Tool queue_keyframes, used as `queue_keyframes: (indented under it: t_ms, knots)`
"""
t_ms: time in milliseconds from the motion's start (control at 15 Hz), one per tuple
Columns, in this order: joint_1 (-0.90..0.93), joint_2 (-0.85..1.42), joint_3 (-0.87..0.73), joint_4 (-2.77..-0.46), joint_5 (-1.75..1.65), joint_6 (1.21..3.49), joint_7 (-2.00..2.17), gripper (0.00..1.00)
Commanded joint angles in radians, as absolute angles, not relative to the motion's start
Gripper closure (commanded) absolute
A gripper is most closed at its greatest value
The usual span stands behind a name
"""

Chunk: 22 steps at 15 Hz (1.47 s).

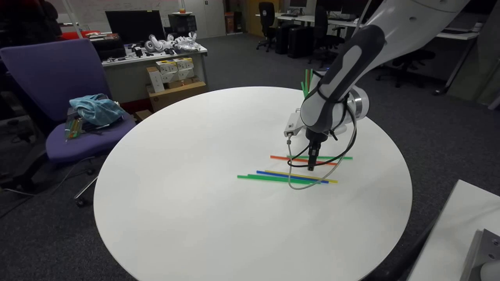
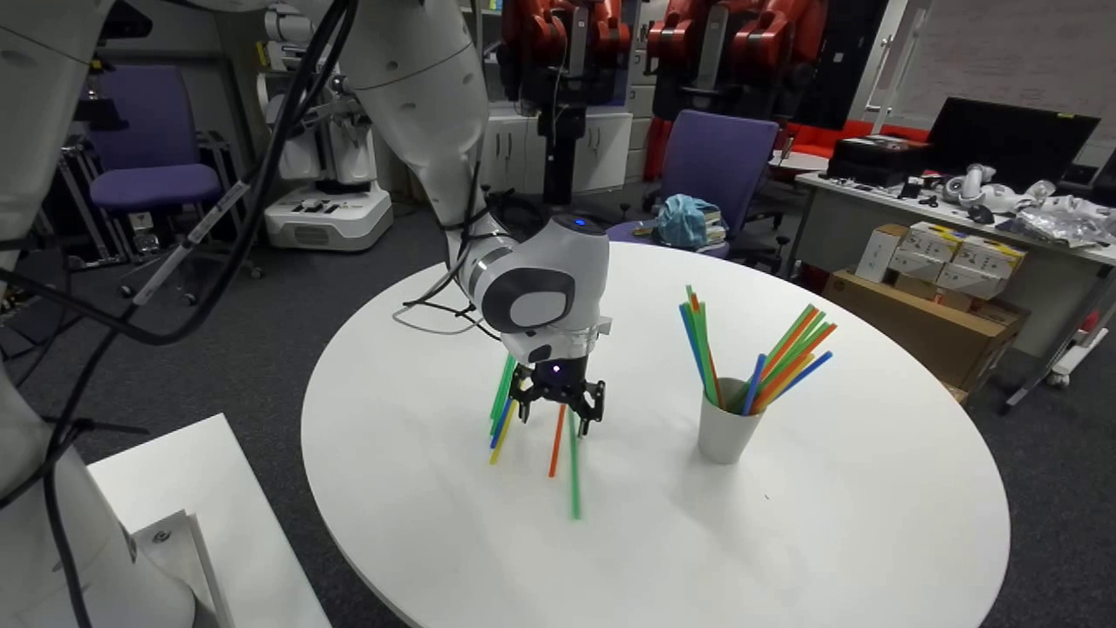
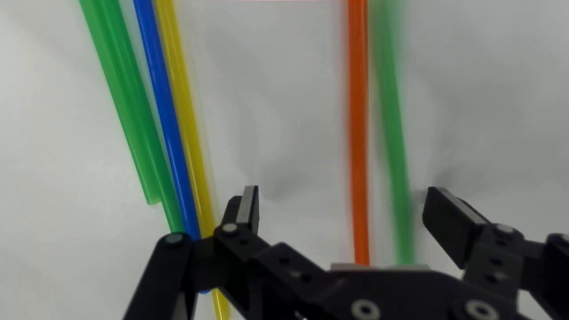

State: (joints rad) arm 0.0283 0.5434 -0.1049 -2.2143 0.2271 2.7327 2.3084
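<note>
My gripper (image 3: 342, 188) points down at the round white table, jaws wide apart and nothing held. In the wrist view an orange straw (image 3: 358, 133) and a blurred green straw (image 3: 394, 146) lie between the fingers, the green one nearer the right finger. Just left of the left finger run a yellow straw (image 3: 189, 133), a blue straw (image 3: 165, 102) and a pair of green straws (image 3: 116, 80) side by side; the gripper's body covers part of them. An exterior view has the gripper (image 2: 554, 426) low over these straws. Whether the fingertips touch the table I cannot tell.
A white cup (image 2: 725, 436) holding several coloured straws stands on the table (image 2: 854, 541). The arm hides the cup in an exterior view, where loose cables (image 1: 291, 156) hang beside the gripper. A purple chair (image 1: 90, 136) stands past the table's edge.
</note>
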Motion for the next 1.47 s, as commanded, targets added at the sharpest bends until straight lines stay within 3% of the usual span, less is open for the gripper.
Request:
queue_keyframes:
  t_ms: [0, 800, 1400]
  knots:
    - [0.015, 0.542, -0.097, -2.217, 0.244, 2.743, 2.253, 0.0]
    - [0.009, 0.524, -0.026, -2.21, 0.278, 2.61, 2.171, 0.0]
    - [0.087, 0.512, -0.064, -2.204, 0.252, 2.491, 2.304, 0.0]
